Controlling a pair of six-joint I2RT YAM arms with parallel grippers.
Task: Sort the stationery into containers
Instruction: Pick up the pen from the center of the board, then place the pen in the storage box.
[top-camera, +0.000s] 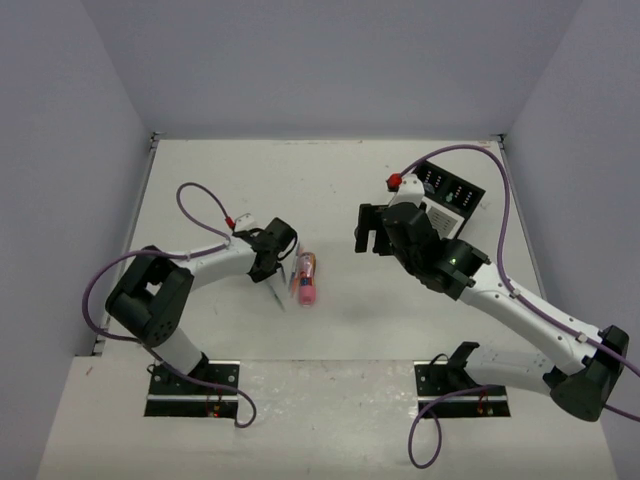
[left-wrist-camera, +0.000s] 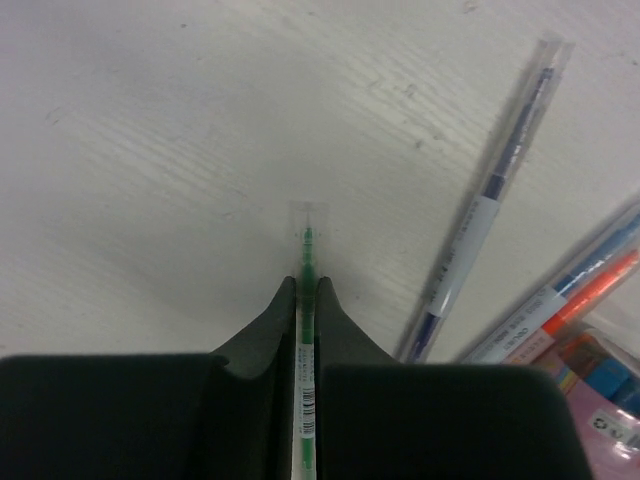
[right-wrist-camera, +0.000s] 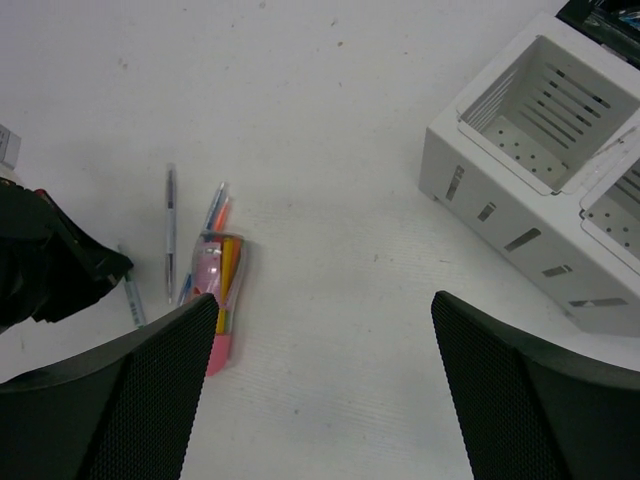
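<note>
Closest to your left wrist lens, the left claw (left-wrist-camera: 307, 292) is pressed together on a green pen (left-wrist-camera: 307, 250) in a clear sleeve. The pen's tip pokes out past the fingertips, though you cannot tell whether it touches the tabletop (left-wrist-camera: 180, 150). Just to the right lie a dark pen (left-wrist-camera: 490, 200), a blue-and-orange pair (left-wrist-camera: 585, 285) and the corner of a pink packet (left-wrist-camera: 600, 395), all flat on the surface.

Your right claw (right-wrist-camera: 325, 390) stands spread wide, with nothing between its mesh-textured fingers. Ahead and to its right sits the white container (right-wrist-camera: 500, 215), slatted, its cells facing up — the black container (top-camera: 452, 190) sits against its far side, towards the far right corner.

Your tabletop is white, faintly streaked like brushed grain, with a few dark specks. Plain pale lilac-grey walls (top-camera: 320, 60) close it in on three sides.
</note>
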